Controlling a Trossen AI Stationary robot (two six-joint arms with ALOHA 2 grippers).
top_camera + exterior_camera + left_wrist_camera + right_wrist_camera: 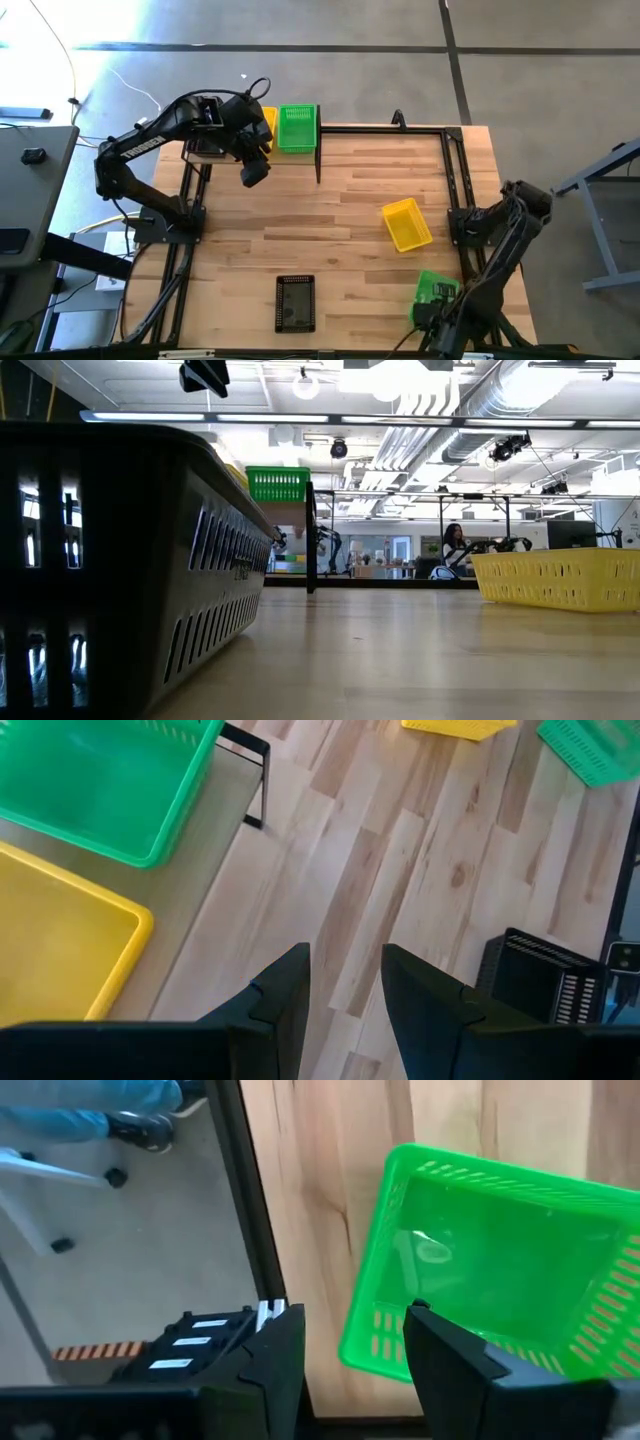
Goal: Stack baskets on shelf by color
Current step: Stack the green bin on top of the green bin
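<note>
Far left rear corner: shelf (300,158), light board on thin black frame, carrying a yellow basket (266,122) and, just beside it, a green basket (297,128); one of each colour placed, a black one there too.

Left hand (254,172): hovering just in front of the shelf, above bare planks. Fingers (285,995) parted with a clear gap, nothing between them in the left wrist view.

Near edge, left of centre: black basket (295,303), upright on the surface (340,215), well apart from both hands; fills the left half of the low view.

Right of centre: second yellow basket (407,223), loose on the surface, turned at an angle, untouched.

Near right corner: second green basket (436,292), at the surface's edge, next to the black frame rail.

Right hand (432,312): low at that same corner, at the near rim of the green basket. Fingers (450,1355) partly open; rim lies close by one finger, not pinched. Nothing held.

Step in hand, judged: pick-up of the corner green basket by the right hand. Next move calls for seating one finger inside the rim and one outside, closing, lifting clear, then carrying across to nest in the green basket on the shelf. Yellow and black still to follow.
</note>
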